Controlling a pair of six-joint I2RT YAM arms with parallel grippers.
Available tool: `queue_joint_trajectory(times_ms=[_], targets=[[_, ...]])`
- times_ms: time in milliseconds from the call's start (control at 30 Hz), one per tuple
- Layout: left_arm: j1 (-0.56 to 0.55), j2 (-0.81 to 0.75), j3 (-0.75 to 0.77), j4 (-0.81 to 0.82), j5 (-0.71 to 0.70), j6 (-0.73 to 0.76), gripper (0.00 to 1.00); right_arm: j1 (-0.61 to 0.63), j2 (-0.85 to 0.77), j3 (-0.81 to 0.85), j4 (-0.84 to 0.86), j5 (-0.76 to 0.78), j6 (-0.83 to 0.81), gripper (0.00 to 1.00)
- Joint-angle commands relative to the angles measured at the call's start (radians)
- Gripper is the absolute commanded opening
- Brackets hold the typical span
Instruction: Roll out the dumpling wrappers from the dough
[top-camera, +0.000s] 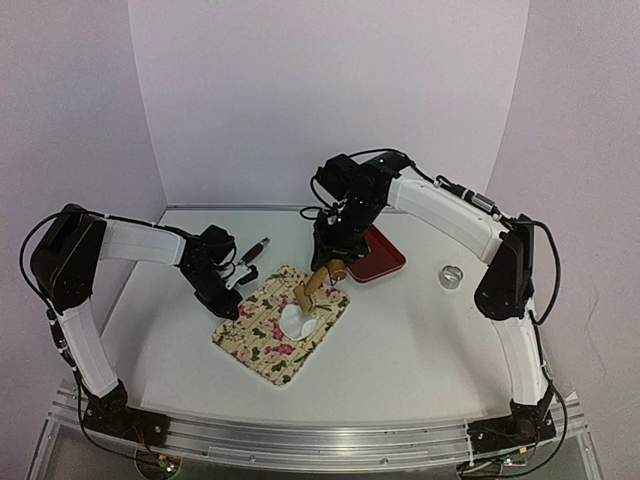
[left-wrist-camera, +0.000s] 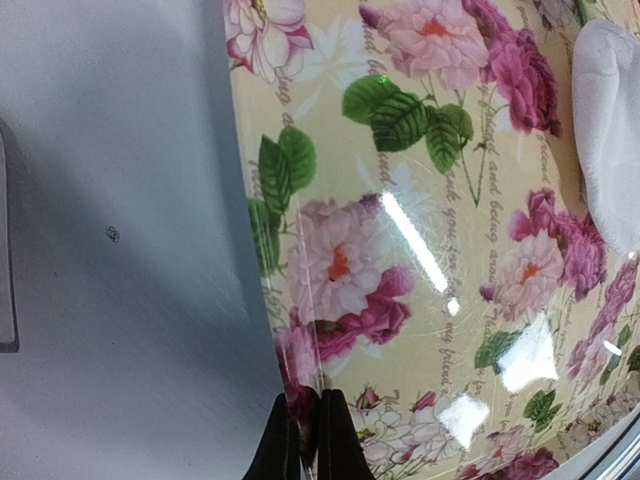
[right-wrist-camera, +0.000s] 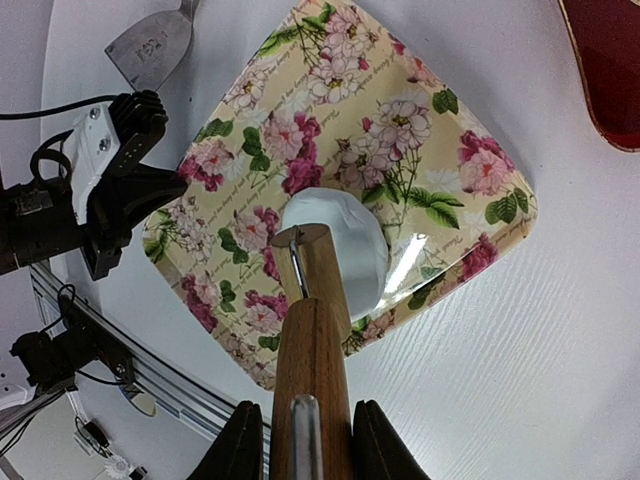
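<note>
A white lump of dough (top-camera: 297, 320) (right-wrist-camera: 355, 240) (left-wrist-camera: 610, 120) lies near the middle of a floral board (top-camera: 270, 345) (right-wrist-camera: 330, 130) (left-wrist-camera: 420, 250). My right gripper (top-camera: 335, 268) (right-wrist-camera: 305, 440) is shut on the handle of a wooden rolling pin (top-camera: 315, 285) (right-wrist-camera: 315, 320). The pin slants down, and its far end rests at the dough's edge. My left gripper (top-camera: 232, 300) (left-wrist-camera: 308, 440) is shut on the board's left rim, also seen from the right wrist (right-wrist-camera: 150, 190). No dumpling wrappers are in view.
A red tray (top-camera: 385, 258) (right-wrist-camera: 610, 70) sits behind the board to the right. A shiny metal ring cutter (top-camera: 452, 276) stands further right. A scraper with a dark red handle (top-camera: 255, 249) lies behind the left gripper, its blade (right-wrist-camera: 150, 45) near the board's corner.
</note>
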Motion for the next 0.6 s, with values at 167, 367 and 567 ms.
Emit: queue_joint_trajectory(times_ms=[167,367,567], targets=[[-0.007,-0.030,0.028,-0.035,-0.064,0.029,0.00,0.005,0.024,-0.010,0.008,-0.040,0.010,0.00],[-0.007,-0.030,0.023,-0.036,-0.068,0.023,0.00,0.005,-0.013,-0.105,0.003,-0.030,0.009,0.00],[-0.007,-0.025,0.031,-0.039,-0.075,0.020,0.00,0.005,-0.016,-0.131,0.001,-0.021,0.004,0.00]])
